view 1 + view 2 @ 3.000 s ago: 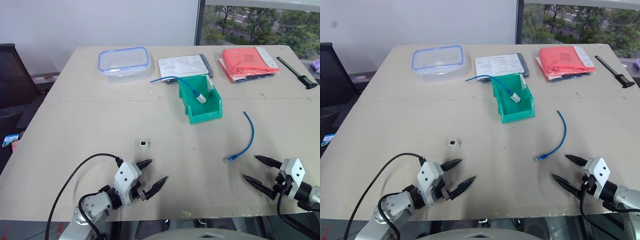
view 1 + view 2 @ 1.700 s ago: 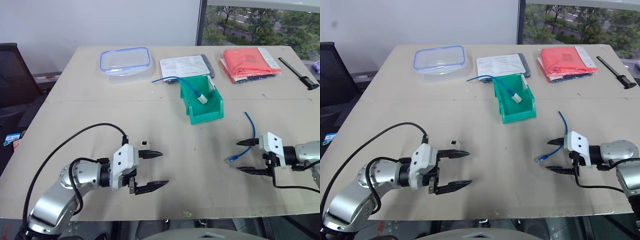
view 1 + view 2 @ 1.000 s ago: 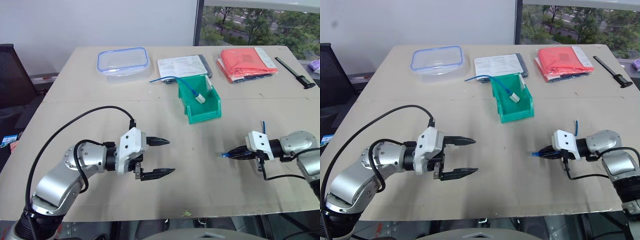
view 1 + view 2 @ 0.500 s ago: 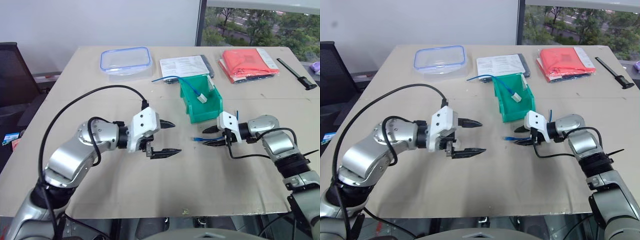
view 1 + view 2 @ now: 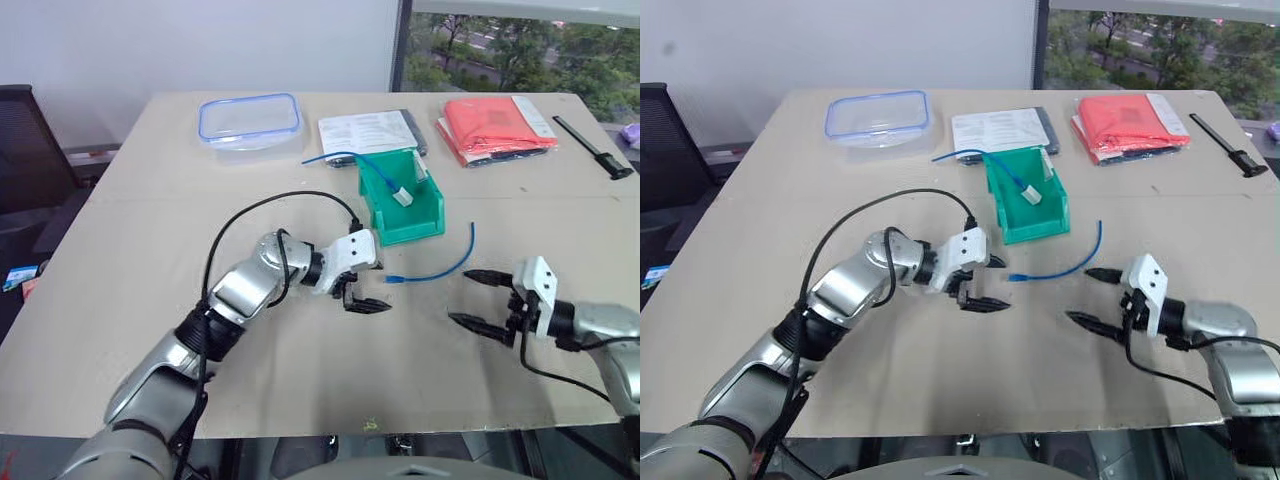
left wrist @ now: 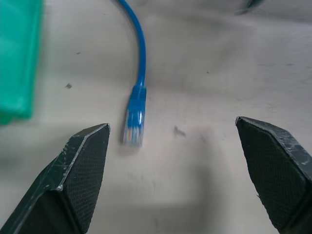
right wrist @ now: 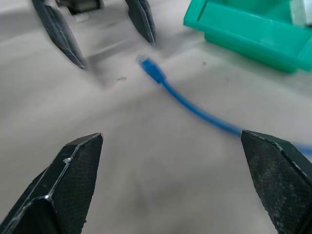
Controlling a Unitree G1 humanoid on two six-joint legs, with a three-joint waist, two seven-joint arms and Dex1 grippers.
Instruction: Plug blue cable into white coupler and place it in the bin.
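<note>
The short blue cable (image 5: 435, 268) lies loose on the table in a gentle curve just in front of the green bin (image 5: 412, 228). Its clear plug tip (image 6: 134, 123) points at my left gripper (image 5: 372, 287), which is open with the plug just ahead of its fingertips. My right gripper (image 5: 460, 297) is open and empty, nearer the table's front edge, to the right of the cable and apart from it. In the right wrist view the plug end (image 7: 152, 70) lies between both grippers. The white coupler is hidden.
Inside the bin lies a longer blue cable with a white connector (image 5: 402, 196), trailing over the back rim. At the far edge are a clear blue-rimmed container (image 5: 248, 120), papers (image 5: 367, 130), a red pouch (image 5: 498, 125) and a black caliper (image 5: 592, 146).
My right gripper carried the cable toward the bin, opened, let it go and drew back to the front right. My left gripper moved right, up to the cable's plug end.
</note>
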